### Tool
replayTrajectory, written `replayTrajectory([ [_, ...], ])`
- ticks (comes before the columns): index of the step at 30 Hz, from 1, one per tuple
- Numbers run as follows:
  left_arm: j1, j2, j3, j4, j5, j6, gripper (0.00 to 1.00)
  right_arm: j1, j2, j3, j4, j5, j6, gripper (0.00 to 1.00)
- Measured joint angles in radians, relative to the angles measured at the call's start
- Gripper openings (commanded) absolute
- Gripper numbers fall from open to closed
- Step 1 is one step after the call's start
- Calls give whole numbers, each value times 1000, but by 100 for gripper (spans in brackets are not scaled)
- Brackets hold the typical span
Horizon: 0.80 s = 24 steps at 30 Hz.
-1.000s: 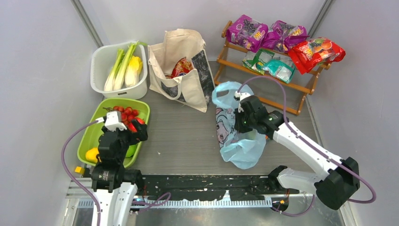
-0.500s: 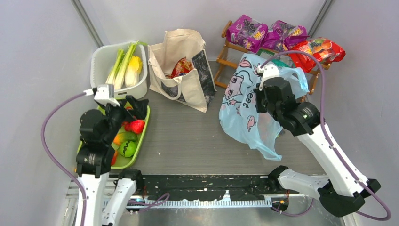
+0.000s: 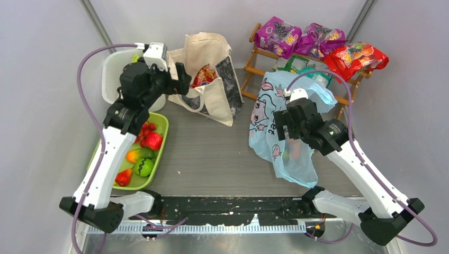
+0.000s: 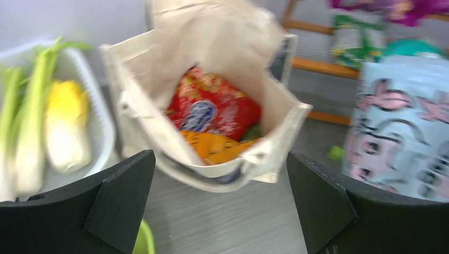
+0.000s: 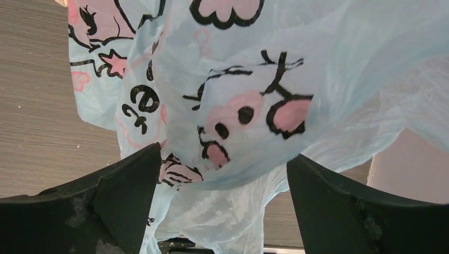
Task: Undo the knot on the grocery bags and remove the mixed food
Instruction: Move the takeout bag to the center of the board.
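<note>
Grocery bags, larger first. Cream canvas tote: upright at the far side of the bench, mouth gaping upward, long side running far-left to near-right, red snack packet and orange snack packet inside and not yet taken out. Newly hung just short of that mouth: left end effector, jaws spread wide, nothing between them, swung there from the green tray within the last second. Probably next in line for unpacking, then. Light-blue plastic bag: hoisted clear of the bench half a second ago, now let go and slumped, far end leaning on the wooden rack, near end on the bench, long axis far to near. Limp and flat; judged empty. Which end the mouth points, cannot tell. Right end effector: clamped on the film a moment ago, now sprung wide, film draped in front of the fingers but gripped by neither. Knot: no bow found in any view; likely undone, though not confirmed.
</note>
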Motion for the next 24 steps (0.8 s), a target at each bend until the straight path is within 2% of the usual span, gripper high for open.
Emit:
replayTrajectory([
  [3,9,65,1,0,-156,4,99,0,-34,14,-26,-16,4,99],
  [5,31,100,2,2,-211,-7,99,0,-64,41,-51,-37,6,96],
  [13,130,304,70,12,-214,-91,99,0,-164,126,-93,-150,7,96],
  [15,132,350,70,11,-208,-101,86,0,-190,128,-93,-183,6,96],
  [16,132,369,70,11,-206,-104,71,0,-199,130,-93,-195,6,96],
  [17,132,385,70,11,-199,-107,47,0,-208,132,-92,-209,6,96],
  [18,132,405,70,11,-185,-115,30,0,-214,135,-92,-221,6,96],
  [19,132,422,70,11,-165,-127,16,0,-222,137,-89,-230,5,96],
  [20,132,432,70,11,-139,-125,7,0,-228,140,-83,-237,3,95],
  [21,132,441,69,13,-105,-129,0,0,-234,143,-76,-243,2,95],
  [24,129,432,38,43,-4,-125,0,0,-244,162,-55,-254,-2,96],
])
